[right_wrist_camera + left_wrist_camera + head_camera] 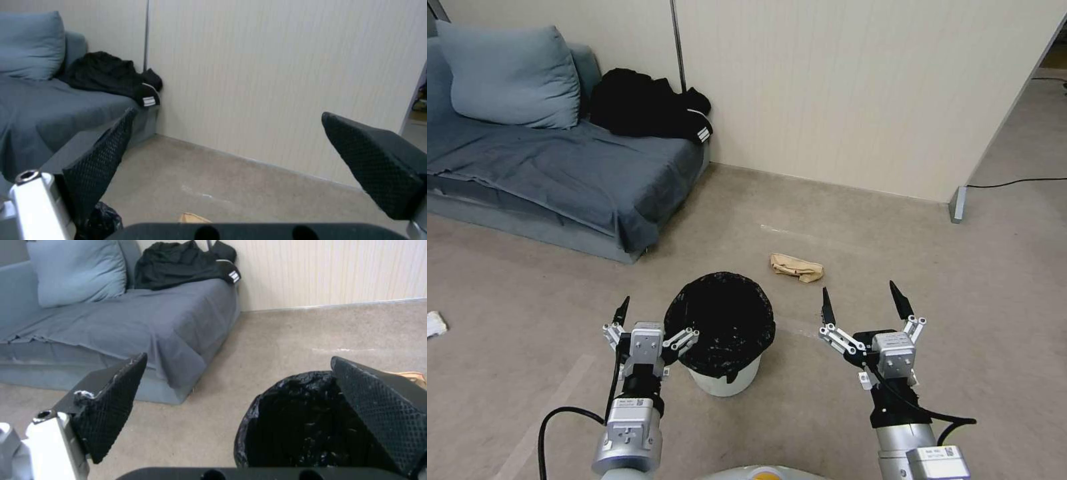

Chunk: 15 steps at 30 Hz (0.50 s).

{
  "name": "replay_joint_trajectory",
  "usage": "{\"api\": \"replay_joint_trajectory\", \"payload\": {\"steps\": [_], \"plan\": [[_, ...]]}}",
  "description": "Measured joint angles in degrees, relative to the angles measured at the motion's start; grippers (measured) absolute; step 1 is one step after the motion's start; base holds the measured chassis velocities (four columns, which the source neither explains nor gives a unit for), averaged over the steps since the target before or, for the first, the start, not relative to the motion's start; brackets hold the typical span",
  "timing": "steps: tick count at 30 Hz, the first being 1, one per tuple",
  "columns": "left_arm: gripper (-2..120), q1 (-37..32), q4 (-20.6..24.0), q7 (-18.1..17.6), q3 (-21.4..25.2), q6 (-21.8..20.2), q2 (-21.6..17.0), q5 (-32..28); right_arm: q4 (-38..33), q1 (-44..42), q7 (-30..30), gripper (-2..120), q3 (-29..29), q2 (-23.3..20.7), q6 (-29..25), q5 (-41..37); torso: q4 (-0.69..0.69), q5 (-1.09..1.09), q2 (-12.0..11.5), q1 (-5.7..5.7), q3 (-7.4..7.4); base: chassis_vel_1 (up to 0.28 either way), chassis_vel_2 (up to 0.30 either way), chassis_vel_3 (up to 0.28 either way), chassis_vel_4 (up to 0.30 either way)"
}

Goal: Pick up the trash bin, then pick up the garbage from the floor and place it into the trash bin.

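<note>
The trash bin (725, 381) stands upright on the carpet, white with a crinkly black bag (720, 320) folded over its rim. My left gripper (657, 313) is open at the bin's left rim, with one finger outside and the other over the black bag. In the left wrist view the bin (293, 426) sits behind the right-hand finger of the left gripper (240, 360). A brown paper bag (796, 267), part of the garbage, lies on the floor beyond the bin. My right gripper (862, 295) hangs open and empty just short of it. A white tissue (435, 325) lies at the far left.
A blue-grey sofa (560, 173) with a pillow (507, 77) and black clothing (650, 103) fills the back left. A beige wall (840, 93) runs behind, ending at a partition foot (958, 203), with a black cable (1014, 181) on the floor to its right. Bare carpet surrounds the bin.
</note>
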<state>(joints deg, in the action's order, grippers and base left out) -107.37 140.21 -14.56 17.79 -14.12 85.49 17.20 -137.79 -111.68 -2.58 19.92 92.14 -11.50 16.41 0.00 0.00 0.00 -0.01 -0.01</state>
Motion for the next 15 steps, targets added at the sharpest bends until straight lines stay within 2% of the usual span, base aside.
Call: {"api": "replay_joint_trajectory", "payload": {"steps": [10, 15], "plan": [[100, 0.03, 0.00, -0.02, -0.14, -0.01, -0.09, -0.26, 0.16, 0.03, 0.05, 100, -0.04, 0.00, -0.57, 0.01, 0.00, 0.00, 0.00, 0.00, 0.00, 0.000, 0.000, 0.000, 0.000], [100, 0.78, -0.16, 0.13, -0.78, -1.24, -0.28, -4.41, 0.47, 0.12, 0.09, 100, -0.13, 0.00, -1.56, 0.01, 0.00, 0.00, 0.00, 0.00, 0.00, 0.000, 0.000, 0.000, 0.000]]}}
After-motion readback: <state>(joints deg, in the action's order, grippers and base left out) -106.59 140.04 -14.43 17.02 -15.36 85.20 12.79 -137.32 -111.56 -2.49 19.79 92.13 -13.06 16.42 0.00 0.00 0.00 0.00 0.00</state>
